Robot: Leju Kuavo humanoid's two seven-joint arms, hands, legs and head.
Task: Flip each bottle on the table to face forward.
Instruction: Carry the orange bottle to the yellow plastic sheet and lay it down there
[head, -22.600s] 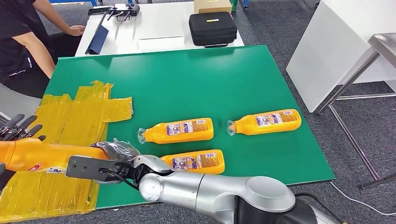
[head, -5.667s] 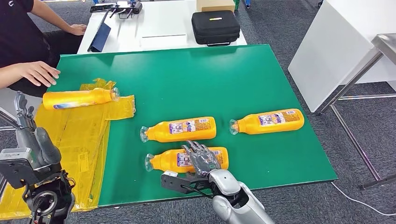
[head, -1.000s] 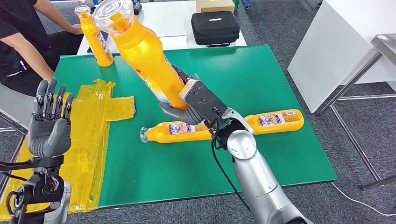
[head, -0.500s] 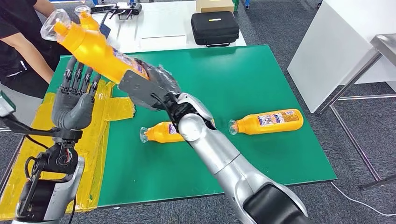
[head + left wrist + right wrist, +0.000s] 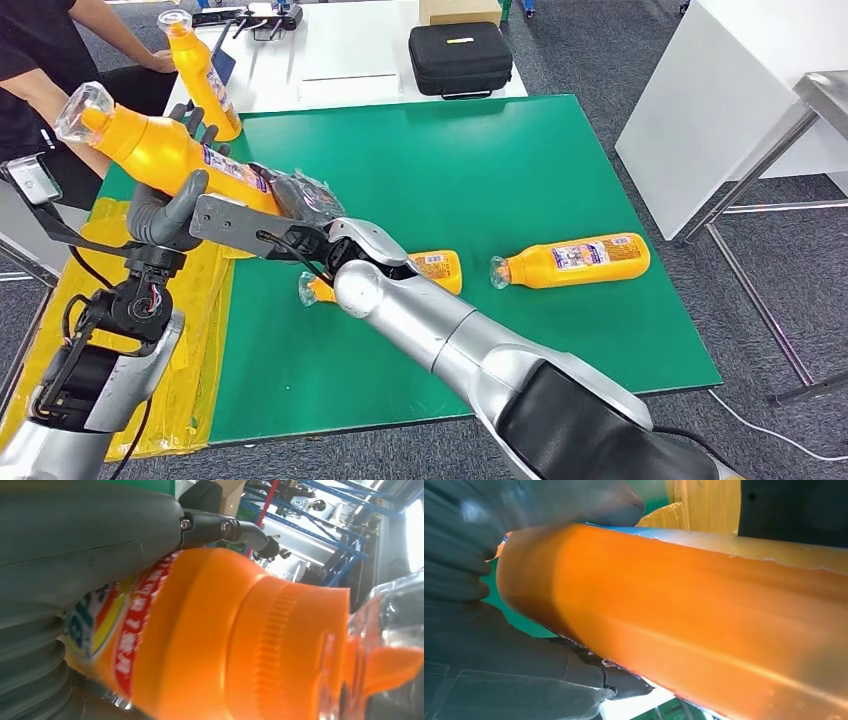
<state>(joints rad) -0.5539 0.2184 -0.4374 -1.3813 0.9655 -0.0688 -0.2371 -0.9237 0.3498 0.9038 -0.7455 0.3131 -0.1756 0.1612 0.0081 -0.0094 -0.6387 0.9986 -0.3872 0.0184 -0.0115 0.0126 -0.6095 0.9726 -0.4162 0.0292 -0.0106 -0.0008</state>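
Observation:
An orange bottle (image 5: 160,150) with a clear cap hangs tilted in the air over the table's left side, cap toward the far left. My right hand (image 5: 300,203) grips its base end, reaching across from the right. My left hand (image 5: 165,215) wraps its middle, thumb in front and fingers behind. Close up, the left wrist view has the bottle (image 5: 215,640) under my thumb (image 5: 75,540), and the right wrist view has the bottle (image 5: 704,625) in my right hand (image 5: 499,630). Two orange bottles lie on the green table (image 5: 480,170): one (image 5: 575,258) at the right, another (image 5: 432,268) partly behind my right arm. A further bottle (image 5: 205,75) stands upright at the far left corner.
A yellow plastic sheet (image 5: 195,330) covers the table's left part. A person in black (image 5: 40,60) sits at the far left, arm near the upright bottle. Behind lies a white table (image 5: 340,50) with a black case (image 5: 460,58). A white panel (image 5: 720,100) stands to the right.
My right hand has carried the bottle lower and further left. My left hand, open beside it half a second ago, now has its thumb and fingers around the bottle.

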